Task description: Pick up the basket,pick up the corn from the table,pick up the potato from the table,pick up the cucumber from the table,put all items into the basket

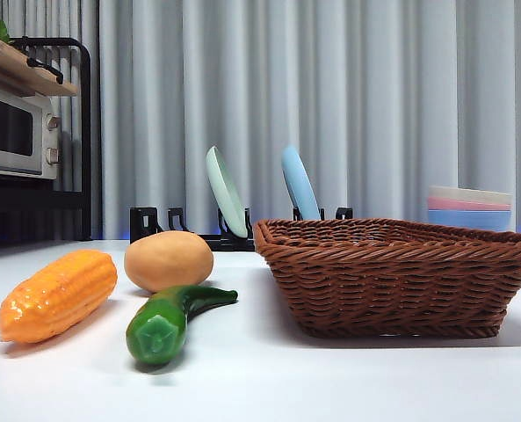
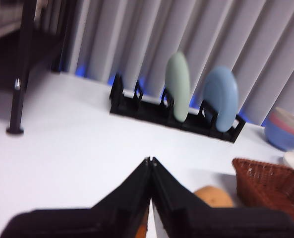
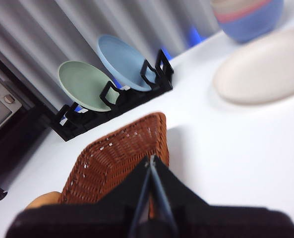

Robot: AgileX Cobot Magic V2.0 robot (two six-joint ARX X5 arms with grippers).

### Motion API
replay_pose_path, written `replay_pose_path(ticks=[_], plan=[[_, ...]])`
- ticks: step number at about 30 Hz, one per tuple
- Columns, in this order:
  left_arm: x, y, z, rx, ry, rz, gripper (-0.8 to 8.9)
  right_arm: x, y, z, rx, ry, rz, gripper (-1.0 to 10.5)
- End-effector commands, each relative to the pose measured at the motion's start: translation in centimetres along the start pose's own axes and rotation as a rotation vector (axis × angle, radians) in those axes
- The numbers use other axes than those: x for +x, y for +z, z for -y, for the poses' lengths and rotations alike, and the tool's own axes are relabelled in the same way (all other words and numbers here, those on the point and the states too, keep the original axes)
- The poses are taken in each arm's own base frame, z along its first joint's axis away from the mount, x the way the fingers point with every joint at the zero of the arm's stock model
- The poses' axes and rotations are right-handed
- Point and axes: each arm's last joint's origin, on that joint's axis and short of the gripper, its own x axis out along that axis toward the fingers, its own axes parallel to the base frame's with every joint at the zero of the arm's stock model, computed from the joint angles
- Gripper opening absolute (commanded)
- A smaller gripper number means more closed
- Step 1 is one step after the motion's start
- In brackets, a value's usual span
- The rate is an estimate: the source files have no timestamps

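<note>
A white table (image 1: 260, 378) stands before a grey curtain (image 1: 330, 97). Seen from the front, with the potato (image 1: 169, 260) as the clock's centre, the corn (image 1: 56, 294) lies at about eight o'clock, just beside it, angled toward the camera. The cucumber (image 1: 168, 318) lies at six o'clock, its cut face forward and its thin end pointing toward three o'clock. The basket (image 1: 401, 274) sits on the table at three o'clock, near the potato but apart from it; nothing shows above its rim.

Behind the vegetables, at twelve o'clock, a black dish rack (image 1: 190, 230) holds a green plate (image 1: 226, 192) and a blue plate (image 1: 300, 183) on edge. Stacked bowls (image 1: 469, 207) stand behind the basket. A toaster oven (image 1: 14, 130) sits on a shelf at ten o'clock.

The left gripper (image 2: 150, 161) hangs above the potato and corn, jaws pressed together, holding nothing. The right gripper (image 3: 151, 158) hangs above the basket, jaws likewise closed and empty. A cream plate (image 3: 261, 72) lies flat beyond the basket.
</note>
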Motion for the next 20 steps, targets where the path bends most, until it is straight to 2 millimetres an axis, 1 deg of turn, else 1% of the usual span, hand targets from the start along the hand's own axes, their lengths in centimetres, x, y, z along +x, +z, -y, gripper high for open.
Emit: replay_pose_path(ticks=[1,6,11,15,20], plan=[[0.4,1.9,0.7,0.069,-0.013,-0.026,-0.06,0.5,1.9,-1.0,-0.07,-0.009,-0.015,-0.1],[2.1,5.3,2.0,0.122,-0.113,-0.098,-0.06,2.2,5.3,-2.7,-0.149,-0.022,-0.064,-0.1],[4.4,7.8,3.0,0.117,-0.206,-0.218,-0.06,4.4,7.8,-4.0,-0.243,-0.063,-0.18,-0.1],[6.8,8.8,3.2,0.103,-0.242,-0.366,-0.05,6.5,9.1,-4.6,-0.319,-0.088,-0.325,-0.1],[9.7,9.2,3.3,0.114,-0.291,-0.543,0.0,9.2,9.6,-5.1,-0.378,0.004,-0.542,0.0]])
